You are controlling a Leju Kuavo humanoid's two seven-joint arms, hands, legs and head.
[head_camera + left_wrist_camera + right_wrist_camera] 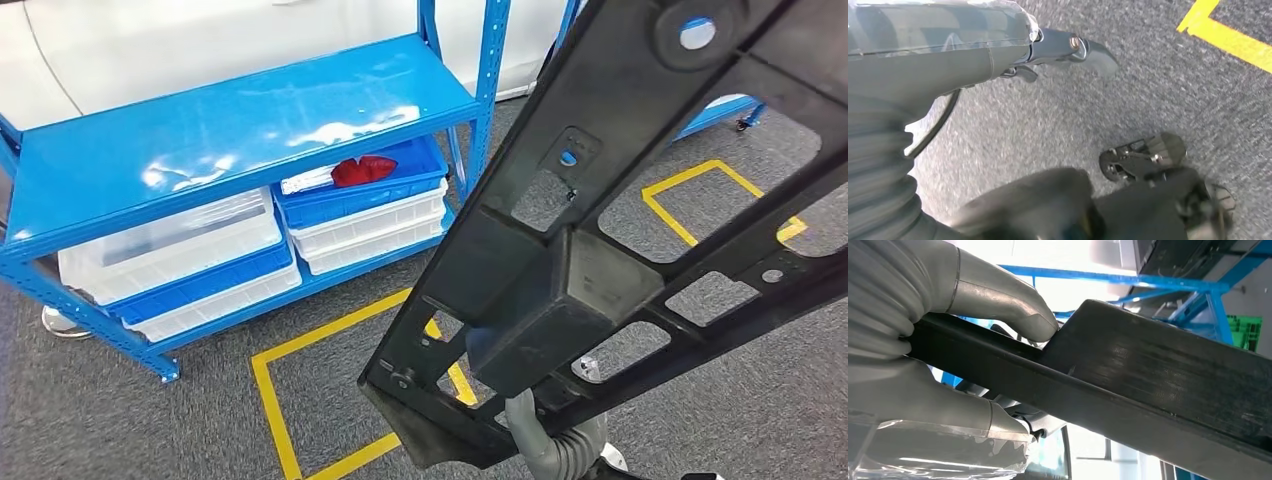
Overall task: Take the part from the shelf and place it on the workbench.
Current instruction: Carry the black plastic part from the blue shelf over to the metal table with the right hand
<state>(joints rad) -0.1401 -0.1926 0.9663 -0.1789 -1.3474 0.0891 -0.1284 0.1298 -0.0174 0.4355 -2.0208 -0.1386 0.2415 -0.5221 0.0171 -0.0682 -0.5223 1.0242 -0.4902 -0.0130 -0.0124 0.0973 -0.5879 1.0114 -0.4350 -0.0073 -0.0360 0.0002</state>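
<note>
Presently, the part (640, 215), a long black plastic frame with cut-out openings and a boxy block at its middle, is held up off the floor and crosses the head view at a slant from the lower middle to the upper right corner. The right hand (923, 355) is clamped on it: in the right wrist view the grey thumb presses one face of the black bar while a grey finger (948, 412) bears on the opposite face. The left hand (998, 55) hangs over the grey carpet (1128, 100), its dark fingers (1073, 50) extended with nothing between them. The blue shelf (230, 130) stands to the left, well apart from the part, with a bare top deck. On its lower deck sit stacked white and blue bins (190, 260); the upper blue bin (375, 185) at the right end holds a red item (362, 170). Yellow tape lines (300, 400) mark the carpet beside the shelf's front edge.
</note>
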